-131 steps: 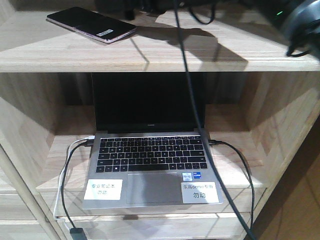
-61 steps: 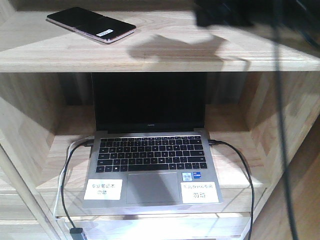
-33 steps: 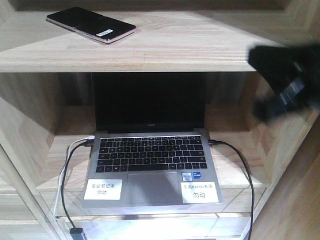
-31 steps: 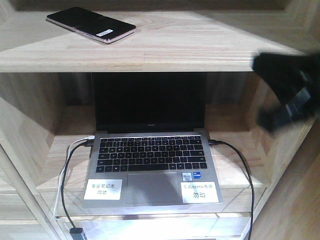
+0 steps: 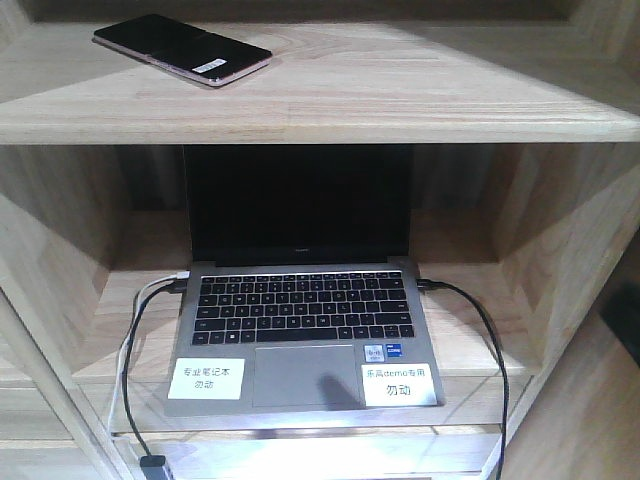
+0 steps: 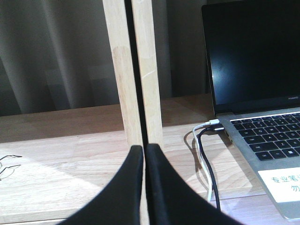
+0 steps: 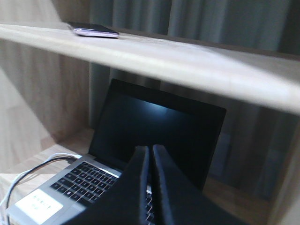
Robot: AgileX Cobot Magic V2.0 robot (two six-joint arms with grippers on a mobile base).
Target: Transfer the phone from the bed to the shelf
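A: Any writing legible?

B: Two white labels on the laptop (image 5: 303, 320) palm rest. Left read 专业笔记本 勿动; right read 乐高demo专用 勿动. Small blue sticker beside the trackpad, too small to read.

A: Phone?

B: The phone (image 5: 182, 48) lay flat on the shelf (image 5: 400, 100), top board, left end, white sticker toward the front. Laptop stood open in the compartment below, cables (image 5: 135, 340) plugged at both sides.

A: Arms?

B: Left gripper (image 6: 144, 187) pressed together, empty, level with the laptop board. Right gripper (image 7: 150, 187) likewise closed, empty, below the top board.
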